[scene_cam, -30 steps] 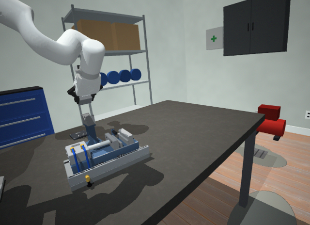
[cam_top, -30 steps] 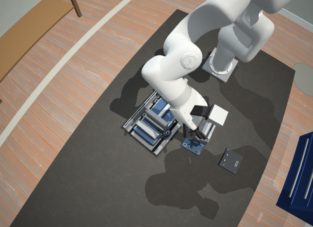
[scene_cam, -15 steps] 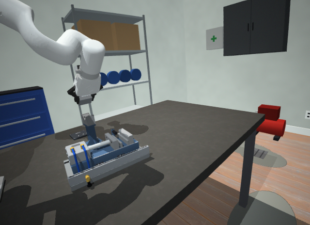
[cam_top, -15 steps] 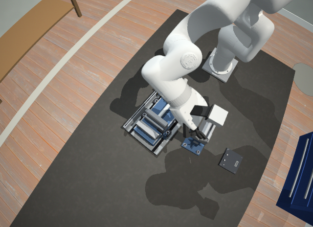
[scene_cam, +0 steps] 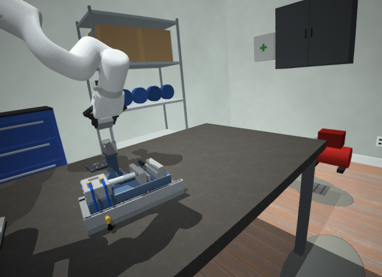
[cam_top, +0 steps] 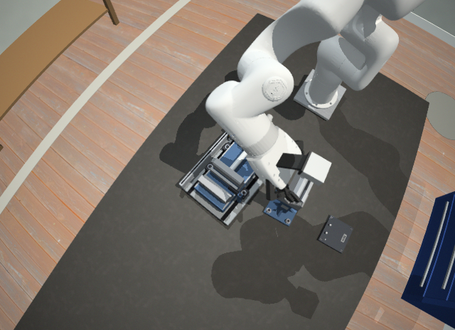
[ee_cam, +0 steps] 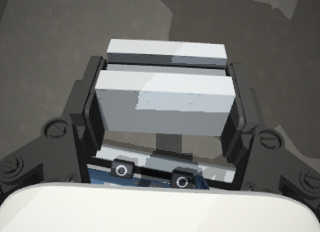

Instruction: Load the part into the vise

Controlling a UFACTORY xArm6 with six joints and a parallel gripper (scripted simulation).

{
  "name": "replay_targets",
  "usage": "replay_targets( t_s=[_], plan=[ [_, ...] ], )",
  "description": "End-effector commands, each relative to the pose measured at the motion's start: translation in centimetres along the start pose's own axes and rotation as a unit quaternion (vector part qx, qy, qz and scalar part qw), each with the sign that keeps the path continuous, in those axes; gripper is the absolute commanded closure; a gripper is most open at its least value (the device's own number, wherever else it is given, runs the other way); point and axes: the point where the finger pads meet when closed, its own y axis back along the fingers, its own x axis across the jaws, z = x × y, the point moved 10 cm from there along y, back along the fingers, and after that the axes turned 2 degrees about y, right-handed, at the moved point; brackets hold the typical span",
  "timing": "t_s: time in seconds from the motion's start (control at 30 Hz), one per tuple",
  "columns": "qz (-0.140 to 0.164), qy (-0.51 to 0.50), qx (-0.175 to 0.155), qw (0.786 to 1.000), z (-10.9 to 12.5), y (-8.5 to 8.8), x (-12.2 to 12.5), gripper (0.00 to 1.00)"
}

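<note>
one part (ee_cam: pixel 166 102) sits clamped crosswise between my fingers, its long axis running finger to finger, held above the v-block (cam_top: pixel 281 209). the vise (cam_top: pixel 220 179) lies well off to one side of my gripper (ee_cam: pixel 163 128), but i judge lowering the part onto the v-block comes next.

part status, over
Tool shut on part. Part above V-block, not in vise yet. Nothing seen between the open vise jaws.
</note>
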Motion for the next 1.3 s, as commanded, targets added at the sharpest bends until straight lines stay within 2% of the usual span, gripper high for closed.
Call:
replay_targets(
  t_s=[0.0, 1.27],
  plan=[
    [0.001, 0.001, 0.0, 1.0, 0.0, 0.0, 0.1, 1.0],
    [0.001, 0.001, 0.0, 1.0, 2.0, -2.0, 0.0, 1.0]
  ],
)
